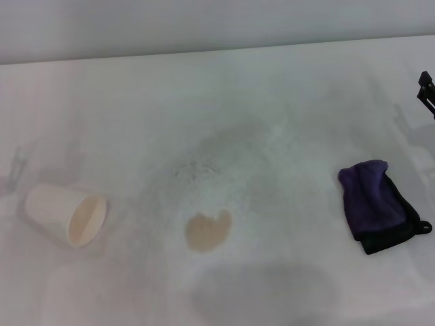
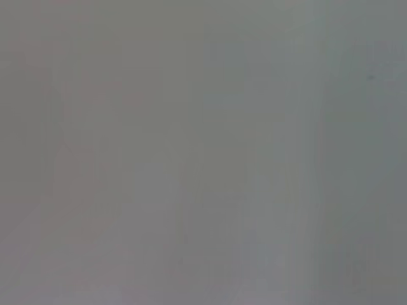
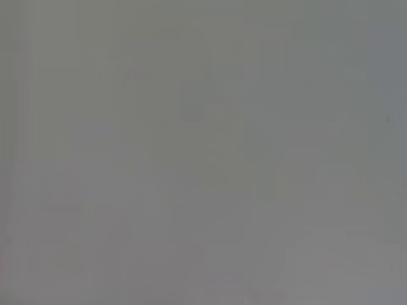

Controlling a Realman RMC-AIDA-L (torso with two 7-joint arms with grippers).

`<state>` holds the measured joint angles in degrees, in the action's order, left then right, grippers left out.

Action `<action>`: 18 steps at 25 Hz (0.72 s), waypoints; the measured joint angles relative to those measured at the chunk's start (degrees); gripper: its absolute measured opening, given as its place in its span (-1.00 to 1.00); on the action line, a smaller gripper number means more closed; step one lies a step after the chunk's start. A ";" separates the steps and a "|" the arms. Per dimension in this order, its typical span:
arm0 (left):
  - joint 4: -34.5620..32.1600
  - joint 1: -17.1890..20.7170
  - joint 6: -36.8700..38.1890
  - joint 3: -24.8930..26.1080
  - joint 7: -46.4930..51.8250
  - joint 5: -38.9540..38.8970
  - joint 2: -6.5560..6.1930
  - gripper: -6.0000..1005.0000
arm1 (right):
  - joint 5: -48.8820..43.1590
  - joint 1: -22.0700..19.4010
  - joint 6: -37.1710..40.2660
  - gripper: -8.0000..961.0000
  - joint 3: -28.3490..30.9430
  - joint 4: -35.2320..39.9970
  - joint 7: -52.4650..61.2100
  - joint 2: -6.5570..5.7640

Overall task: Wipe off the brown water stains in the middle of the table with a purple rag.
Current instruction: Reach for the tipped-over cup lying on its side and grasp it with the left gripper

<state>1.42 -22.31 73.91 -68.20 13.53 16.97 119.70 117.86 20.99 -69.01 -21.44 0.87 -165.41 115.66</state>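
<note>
The brown water stains (image 1: 209, 230) form a small light-tan heart-like blotch near the middle front of the white table (image 1: 292, 122). The purple rag (image 1: 377, 202) lies folded at the right, deep purple with a black edge and a small loop, well apart from the blotch. A black part of my right gripper (image 1: 426, 92) shows at the right edge, above and behind the rag. My left gripper is out of view. Both wrist views show only a plain grey surface.
A white cup (image 1: 66, 214) lies on its side at the left, its tan inside facing front right. A faint greyish powdery smear (image 1: 217, 159) spreads behind the blotch. The table's far edge (image 1: 217, 51) runs along the top.
</note>
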 joint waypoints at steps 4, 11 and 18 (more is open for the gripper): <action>0.08 0.00 0.00 0.00 0.00 0.08 0.00 0.66 | 0.00 -0.08 -0.39 0.82 0.00 -0.13 0.00 0.00; -0.26 0.53 0.00 0.00 -0.03 0.09 0.00 0.65 | 0.00 0.27 -0.42 0.82 0.00 -0.55 0.00 0.08; -0.52 0.22 -0.07 0.00 0.12 0.17 -0.13 0.65 | 0.00 0.67 -0.20 0.83 0.00 -0.71 0.00 0.09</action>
<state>0.90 -22.09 73.85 -68.20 13.66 17.14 119.57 117.86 21.66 -69.21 -21.44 0.15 -165.41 115.75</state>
